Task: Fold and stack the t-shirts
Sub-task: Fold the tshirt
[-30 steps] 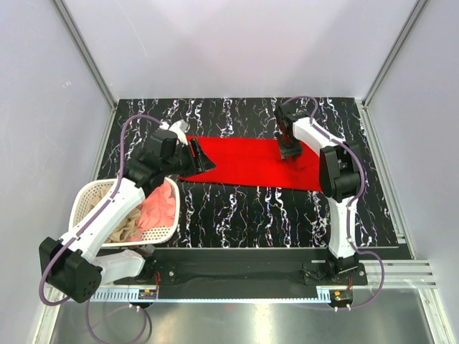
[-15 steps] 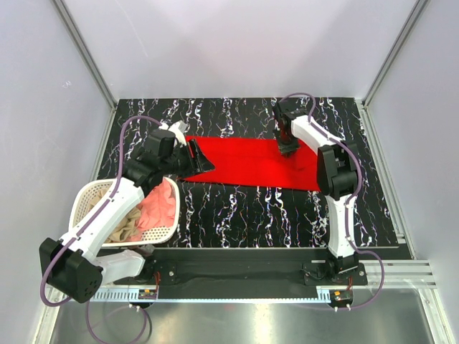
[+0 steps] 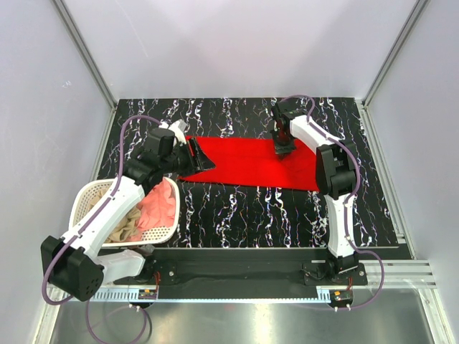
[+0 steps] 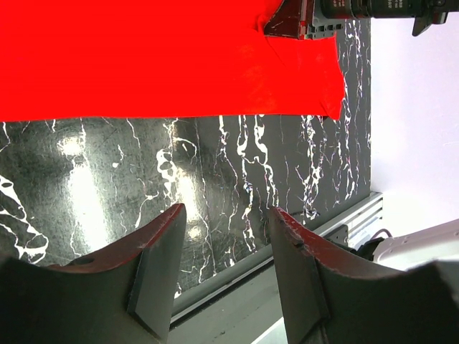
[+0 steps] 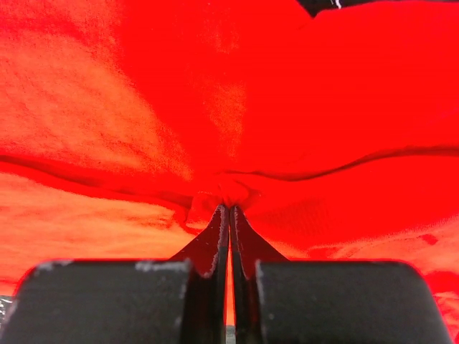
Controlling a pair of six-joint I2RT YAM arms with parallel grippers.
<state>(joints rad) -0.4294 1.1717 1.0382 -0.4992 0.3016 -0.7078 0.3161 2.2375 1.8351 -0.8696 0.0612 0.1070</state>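
The right gripper (image 5: 229, 209) has its jaws pressed together, with only a hairline gap left between them. A small pucker of cloth bunches at their tips, so it seems to pinch a fold of the red t-shirt (image 5: 215, 86), though the close view is too tight to say how much cloth it has. From above, this gripper (image 3: 283, 147) sits on the right part of the red t-shirt (image 3: 247, 163), which lies spread as a long strip across the middle of the black marbled table (image 3: 244, 208). The left gripper (image 4: 226, 212) holds its jaws moderately wide with nothing between them. In its wrist view they sit over bare table near the shirt (image 4: 143, 57). Seen from overhead, the left gripper (image 3: 196, 158) is at the shirt's left end, and contact cannot be judged there. The salmon-pink t-shirt (image 3: 159, 204) and the tan t-shirt (image 3: 129, 226) lie bundled in the white basket (image 3: 80, 203) at the table's near left. Against the frame a second earlier, the right gripper has shifted slightly left along the shirt and gone from partly open to closed, while the left arm has barely moved.
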